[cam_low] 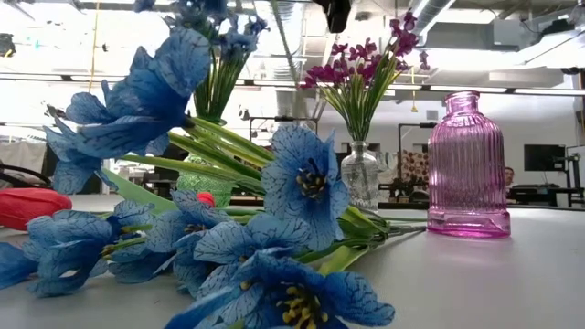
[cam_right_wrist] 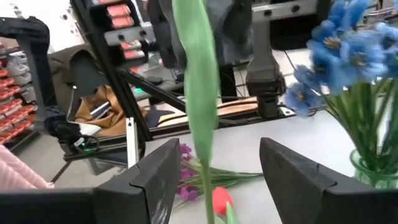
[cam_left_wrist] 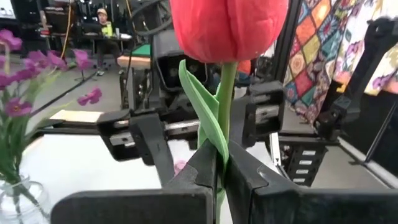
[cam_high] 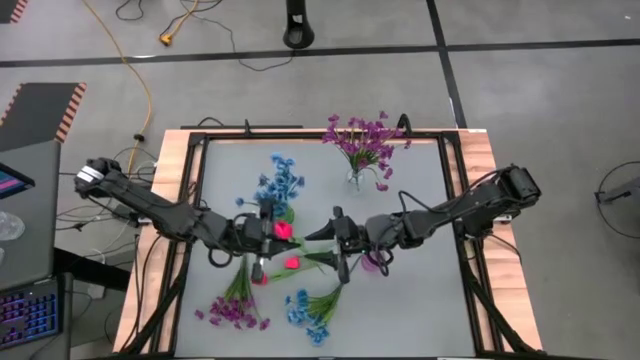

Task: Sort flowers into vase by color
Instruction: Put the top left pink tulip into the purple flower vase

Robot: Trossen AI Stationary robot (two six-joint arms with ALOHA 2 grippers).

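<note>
Here, left end effector [cam_left_wrist: 219, 180] clamped on red tulip [cam_left_wrist: 227, 28] stem, right end effector [cam_right_wrist: 214, 171] spread wide opposite.

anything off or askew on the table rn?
Nothing damaged or spilled. The pink vase stands empty while the left gripper is shut on a red tulip, stem held between the right gripper's open fingers. Unsorted purple and blue bunches lie flat at the near edge.
</note>
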